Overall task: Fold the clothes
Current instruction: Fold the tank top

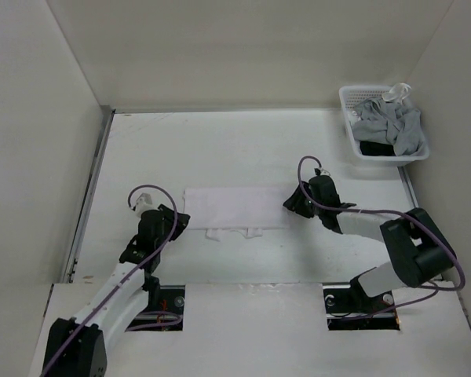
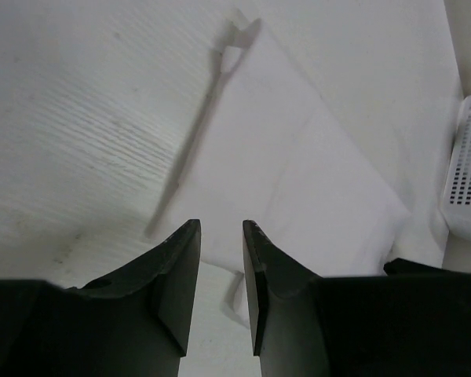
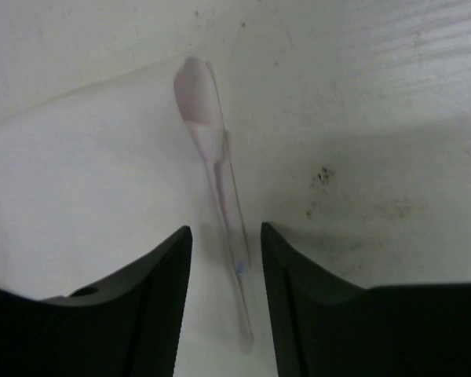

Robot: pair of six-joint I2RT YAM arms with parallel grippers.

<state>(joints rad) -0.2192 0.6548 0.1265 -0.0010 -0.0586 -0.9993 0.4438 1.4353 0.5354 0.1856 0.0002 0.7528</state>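
- Well, you see the clothes (image 1: 235,208) flat in the centre of the top view.
- Your left gripper (image 2: 220,228) is apart at its left end.
- Your right gripper (image 3: 224,232) is apart at its right end.

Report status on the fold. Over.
Both open, holding nothing: left hand and right hand, one at each end of the white garment. Garment lies in a flat folded band. Basket far right, apart.

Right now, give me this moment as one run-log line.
white garment: folded strip, flat on table | left jaws: apart, empty, at its left end | right jaws: apart, over its right edge
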